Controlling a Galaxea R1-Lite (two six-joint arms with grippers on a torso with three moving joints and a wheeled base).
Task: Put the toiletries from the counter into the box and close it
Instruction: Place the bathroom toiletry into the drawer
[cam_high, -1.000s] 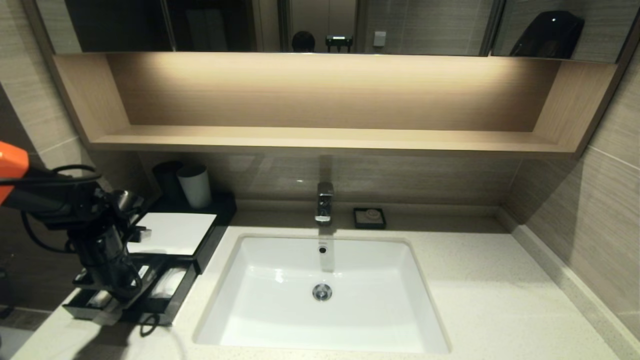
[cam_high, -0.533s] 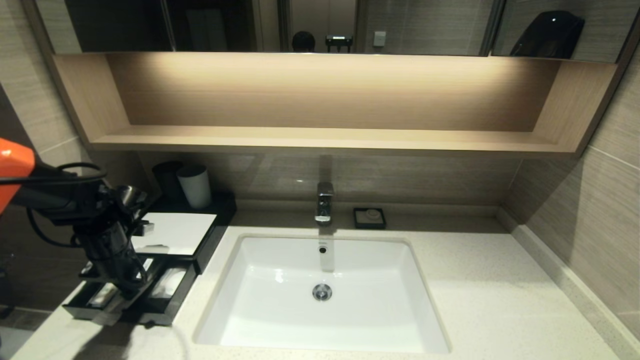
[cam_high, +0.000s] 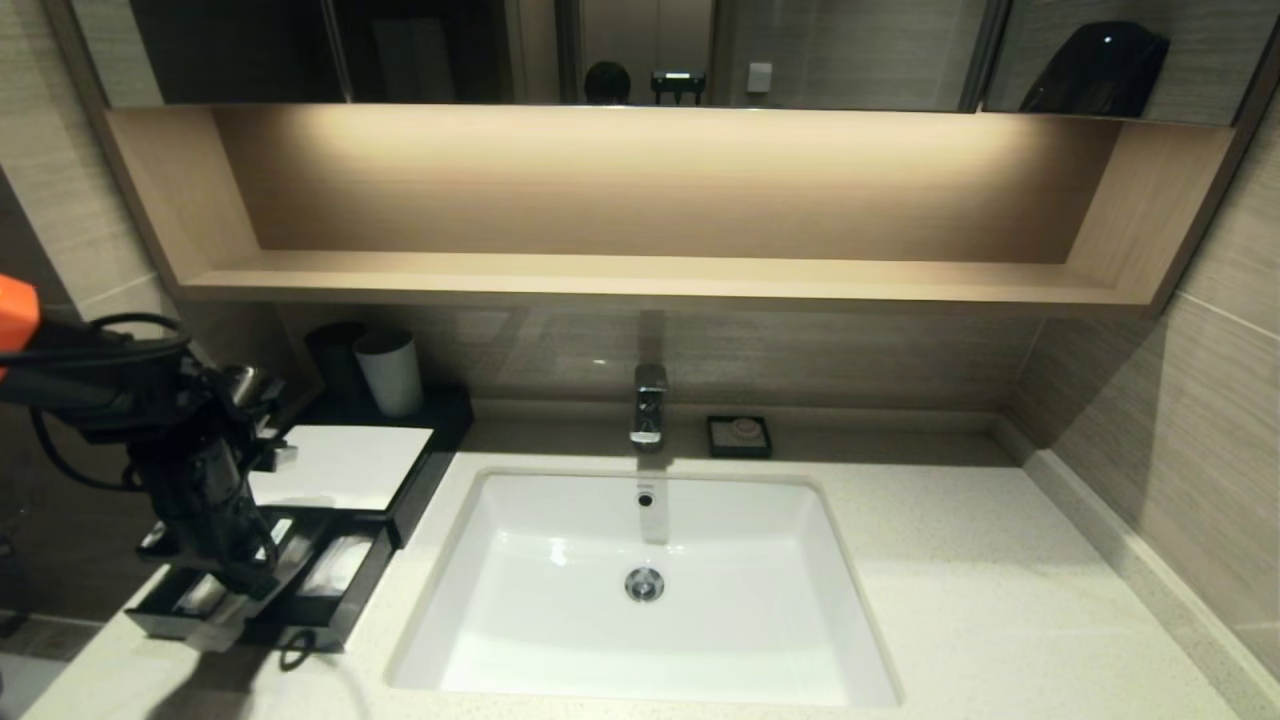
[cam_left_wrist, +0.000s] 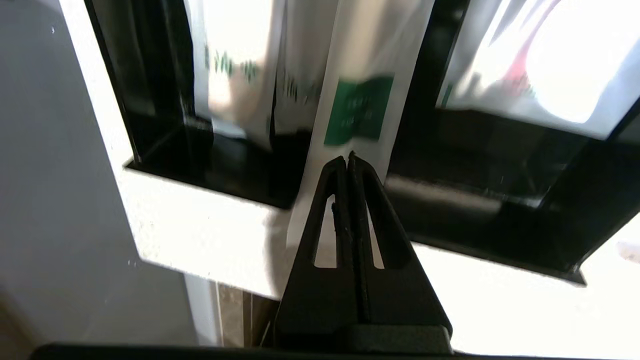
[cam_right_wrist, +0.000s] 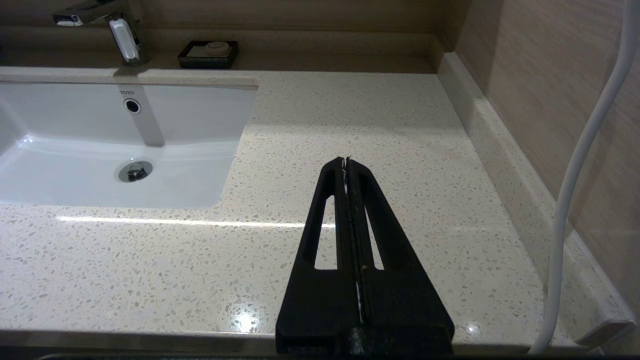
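Moved: the left gripper has risen slightly over the drawer, compared with half a second ago.
Left jaws: pressed together, tips over a green-labelled packet; whether they pinch its wrap, I cannot tell.
Packet: lies just ahead of the tips, its near end overhanging the drawer's front wall; other packets lie beside it.
Box: drawer open.
Right gripper: parked, jaws pressed together, above bare counter.
Risk: the overhanging end may jam the drawer on closing.
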